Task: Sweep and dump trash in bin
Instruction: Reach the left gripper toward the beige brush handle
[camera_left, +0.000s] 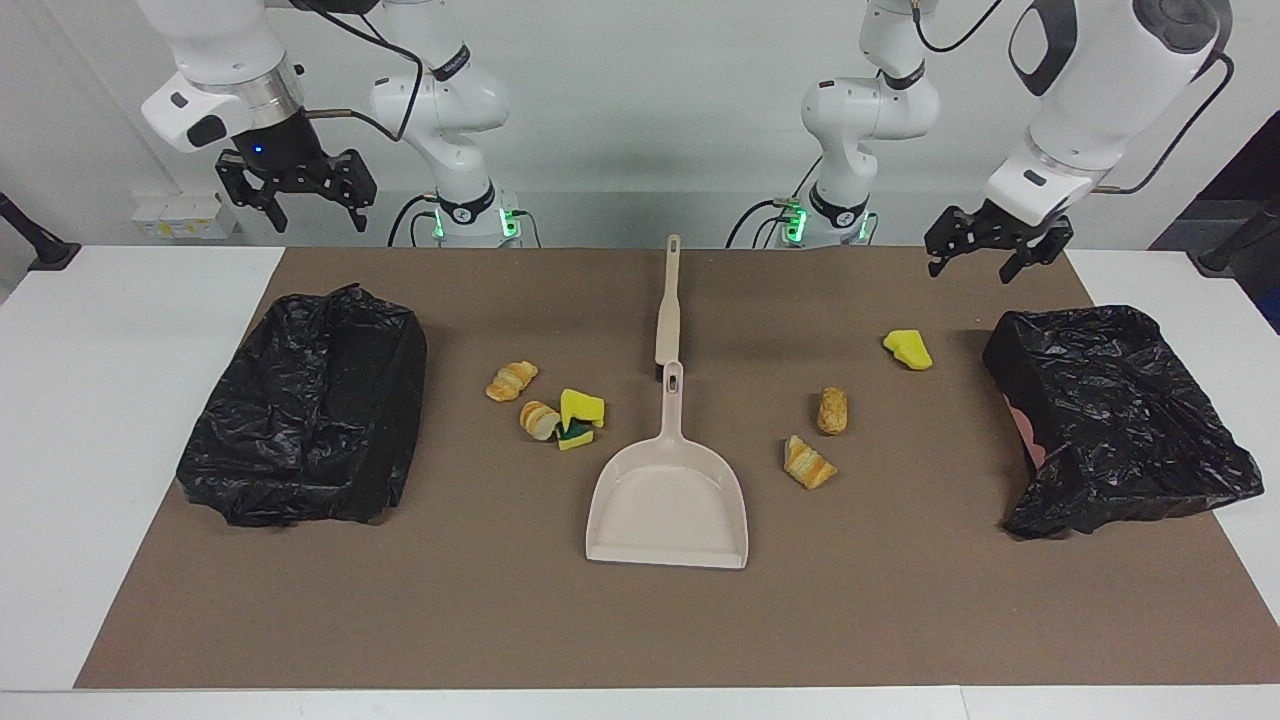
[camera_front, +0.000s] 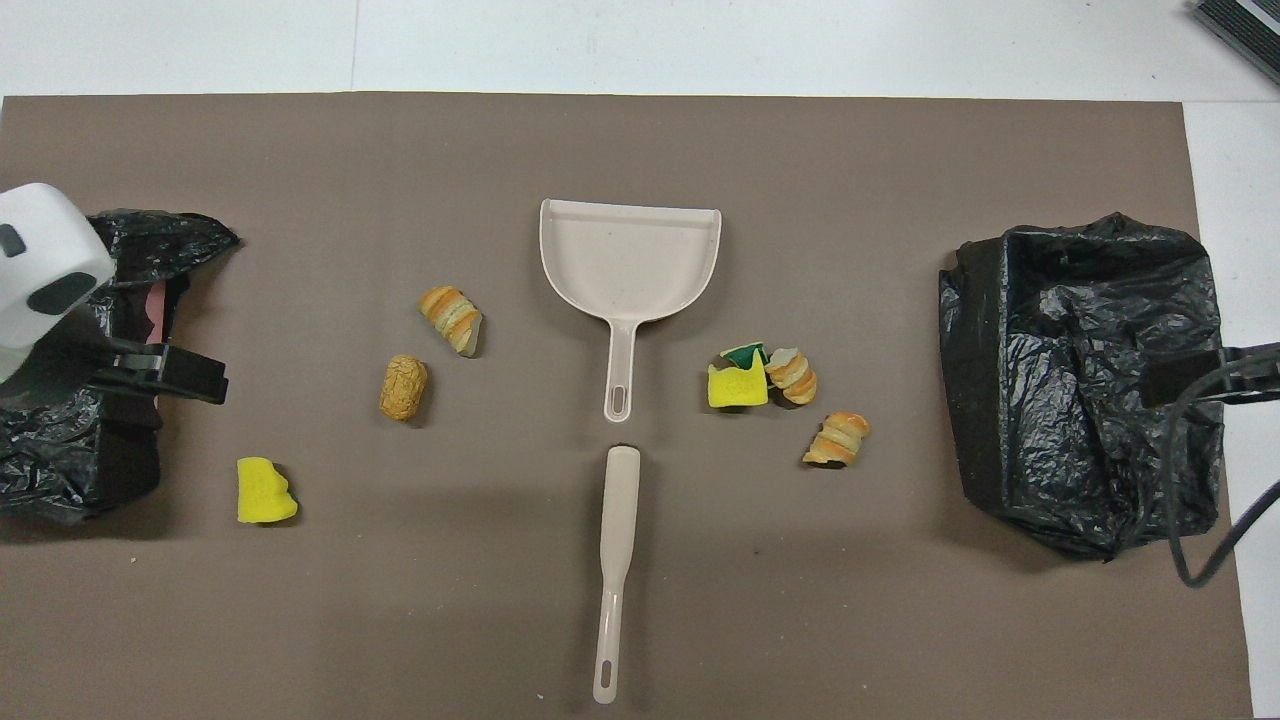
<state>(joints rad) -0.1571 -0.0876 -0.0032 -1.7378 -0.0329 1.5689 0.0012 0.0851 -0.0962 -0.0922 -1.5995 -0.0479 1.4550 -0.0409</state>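
In the overhead view the left gripper (camera_front: 175, 370) shows only as a dark bar beside its white wrist, and the bin (camera_front: 60, 440) under it runs off the picture's edge. The right gripper (camera_front: 1215, 375) is cut off at the edge too, over the other bin (camera_front: 1050, 350). Both bins' insides stay hidden by crumpled black liner. The brush (camera_left: 667, 305) hides its bristles; only the handle shows.
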